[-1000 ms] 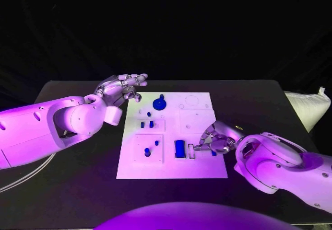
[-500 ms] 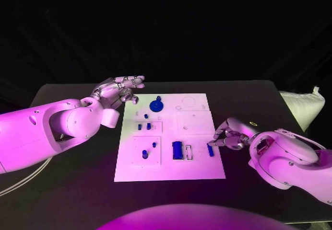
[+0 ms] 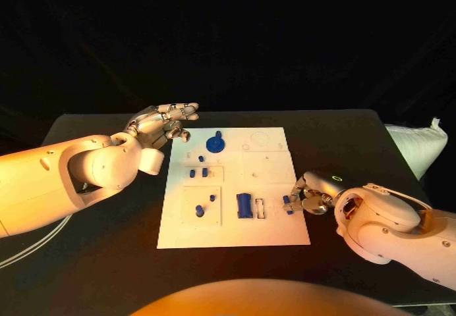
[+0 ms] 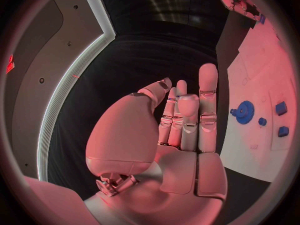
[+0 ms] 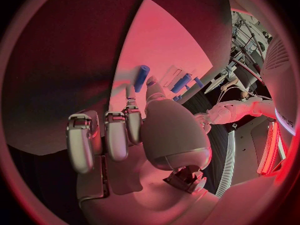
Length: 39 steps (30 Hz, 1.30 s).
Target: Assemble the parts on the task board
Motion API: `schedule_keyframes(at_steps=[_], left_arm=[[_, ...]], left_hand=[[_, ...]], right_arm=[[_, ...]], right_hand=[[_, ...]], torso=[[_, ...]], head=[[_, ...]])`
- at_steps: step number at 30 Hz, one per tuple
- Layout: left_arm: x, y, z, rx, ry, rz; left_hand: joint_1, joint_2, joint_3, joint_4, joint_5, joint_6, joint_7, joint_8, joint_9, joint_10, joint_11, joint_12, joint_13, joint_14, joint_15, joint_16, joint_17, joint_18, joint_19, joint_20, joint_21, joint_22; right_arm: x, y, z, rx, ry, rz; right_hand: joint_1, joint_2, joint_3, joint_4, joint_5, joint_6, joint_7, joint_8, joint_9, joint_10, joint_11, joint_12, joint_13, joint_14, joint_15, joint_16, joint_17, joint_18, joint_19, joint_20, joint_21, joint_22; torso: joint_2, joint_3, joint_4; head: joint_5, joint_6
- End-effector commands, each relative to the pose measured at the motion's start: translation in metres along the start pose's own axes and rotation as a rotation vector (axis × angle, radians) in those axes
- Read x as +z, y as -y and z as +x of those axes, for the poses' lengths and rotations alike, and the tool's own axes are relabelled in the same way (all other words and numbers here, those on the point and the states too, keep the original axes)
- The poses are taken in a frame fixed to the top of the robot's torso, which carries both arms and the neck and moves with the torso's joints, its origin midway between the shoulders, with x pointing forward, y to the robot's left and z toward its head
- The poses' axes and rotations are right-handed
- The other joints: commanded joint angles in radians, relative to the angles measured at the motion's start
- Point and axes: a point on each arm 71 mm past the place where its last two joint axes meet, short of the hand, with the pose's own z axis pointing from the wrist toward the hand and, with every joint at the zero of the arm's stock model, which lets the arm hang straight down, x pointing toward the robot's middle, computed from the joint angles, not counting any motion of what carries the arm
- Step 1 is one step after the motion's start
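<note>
The white task board (image 3: 271, 227) lies mid-table. On it are a blue gear (image 3: 217, 143), a blue block (image 3: 245, 205) and several small blue pegs (image 3: 198, 173). One short blue peg (image 3: 287, 204) lies near the board's right edge. My right hand (image 3: 306, 198) sits just right of this peg with its fingers curled in and its tips at the peg. In the right wrist view the peg (image 5: 141, 78) lies flat on the board (image 5: 162, 50) just past the thumb tip. My left hand (image 3: 167, 122) hovers off the board's far left corner, fingers stretched, holding nothing. The gear (image 4: 244, 110) lies to the right of the left hand (image 4: 181, 130).
A white bag (image 3: 413, 148) lies at the table's right edge. Bare black table surrounds the board on all sides.
My right hand drew off the board to the right, leaving the short peg lying there, then came back left against it. My left hand barely moved.
</note>
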Motion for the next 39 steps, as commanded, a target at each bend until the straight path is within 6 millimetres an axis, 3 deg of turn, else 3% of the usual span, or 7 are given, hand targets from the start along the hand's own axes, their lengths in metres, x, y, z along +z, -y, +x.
schedule_keyframes(at_steps=[1, 6, 9, 15, 20, 32, 39], left_arm=[[0.000, 0.001, 0.002, -0.002, -0.022, 0.009], [0.000, 0.001, 0.002, -0.002, -0.022, 0.009], [0.000, 0.001, 0.002, -0.002, -0.023, 0.009], [0.000, 0.000, 0.003, -0.002, -0.023, 0.008], [0.000, 0.000, 0.003, -0.002, -0.023, 0.008], [0.000, 0.000, 0.003, 0.003, -0.024, 0.008], [0.000, 0.001, 0.003, 0.005, -0.024, 0.008]], left_hand=[[-0.002, 0.010, -0.004, -0.001, 0.004, -0.006, 0.003, 0.004, 0.000, -0.005, -0.001, 0.004, 0.002, -0.008, 0.003, 0.001, -0.001, 0.020, -0.009, 0.001, -0.007, 0.000], [-0.002, 0.010, -0.004, -0.001, 0.004, -0.006, 0.003, 0.004, 0.000, -0.005, -0.001, 0.004, 0.002, -0.008, 0.003, 0.001, -0.001, 0.020, -0.009, 0.001, -0.007, 0.000], [-0.002, 0.010, -0.004, -0.001, 0.004, -0.006, 0.003, 0.004, 0.000, -0.005, -0.001, 0.004, 0.002, -0.008, 0.003, 0.001, -0.001, 0.020, -0.009, 0.001, -0.007, 0.000], [-0.002, 0.010, -0.004, -0.001, 0.004, -0.006, 0.003, 0.004, 0.000, -0.005, -0.001, 0.004, 0.002, -0.008, 0.003, 0.001, -0.001, 0.020, -0.009, 0.001, -0.007, 0.000], [-0.002, 0.010, -0.004, -0.001, 0.004, -0.006, 0.003, 0.004, 0.000, -0.005, -0.001, 0.004, 0.002, -0.008, 0.003, 0.001, -0.001, 0.020, -0.009, 0.001, -0.007, 0.000], [-0.002, 0.010, -0.004, -0.001, 0.004, -0.006, 0.003, 0.004, 0.000, -0.005, -0.001, 0.004, 0.002, -0.008, 0.003, 0.001, -0.001, 0.020, -0.009, 0.001, -0.007, 0.000], [-0.001, 0.010, -0.004, -0.002, 0.005, -0.006, 0.002, 0.006, 0.001, -0.007, -0.002, 0.008, 0.002, -0.009, 0.003, 0.000, -0.003, 0.020, -0.011, 0.001, -0.008, -0.001]], right_arm=[[0.001, -0.002, 0.004, -0.050, -0.027, -0.004], [0.004, -0.004, 0.006, -0.071, -0.039, -0.011], [0.005, -0.005, 0.007, -0.099, -0.042, -0.015], [0.010, -0.010, 0.010, -0.224, -0.037, -0.036], [0.013, -0.012, 0.014, -0.314, -0.061, -0.036], [0.015, -0.007, 0.020, -0.296, -0.129, -0.010], [0.014, -0.005, 0.021, -0.121, -0.154, 0.013]], right_hand=[[-0.005, 0.003, 0.002, 0.007, 0.004, 0.010, -0.003, -0.007, -0.003, 0.038, -0.012, -0.007, -0.001, 0.083, 0.005, 0.001, 0.145, -0.007, 0.105, 0.007, 0.002, 0.263], [0.019, 0.007, 0.013, -0.004, 0.005, 0.017, -0.007, -0.013, -0.009, 0.038, -0.015, -0.008, 0.000, 0.083, 0.002, 0.001, 0.145, -0.007, 0.105, 0.006, 0.002, 0.263], [0.050, 0.014, 0.032, -0.022, -0.044, 0.024, -0.008, -0.021, -0.016, 0.037, -0.017, -0.011, -0.001, 0.082, 0.000, 0.001, 0.145, -0.007, 0.105, 0.003, 0.002, 0.263], [0.150, 0.025, 0.095, -0.089, -0.123, 0.033, -0.012, -0.035, -0.029, 0.035, -0.021, -0.014, 0.000, 0.082, -0.005, -0.001, 0.143, -0.007, 0.105, -0.001, 0.002, 0.263], [0.191, 0.032, 0.149, -0.134, -0.125, 0.040, -0.007, -0.047, -0.040, 0.031, -0.018, -0.019, -0.001, 0.082, -0.002, -0.001, 0.145, -0.007, 0.105, 0.000, 0.002, 0.263], [0.078, 0.017, 0.309, -0.135, 0.077, 0.040, 0.001, -0.082, -0.067, 0.030, -0.012, -0.028, -0.001, 0.083, 0.006, 0.001, 0.150, -0.007, 0.105, 0.007, 0.002, 0.263], [-0.011, -0.013, 0.493, -0.104, 0.154, 0.051, 0.003, -0.092, -0.080, 0.034, -0.013, -0.025, 0.003, 0.085, 0.007, 0.007, 0.160, -0.007, 0.105, 0.008, 0.002, 0.263]], torso=[[0.000, -0.0003, 0.0001], [0.000, -0.0001, 0.0007], [0.000, -0.0007, 0.0001], [0.000, -0.0001, 0.0000], [-0.001, -0.0007, 0.0013], [0.000, -0.0006, -0.0006], [0.000, -0.0001, 0.0002]], head=[[0.000, -0.001], [0.001, -0.002], [0.000, -0.003], [-0.003, -0.004], [-0.005, -0.006], [-0.001, -0.007], [0.001, -0.009]])
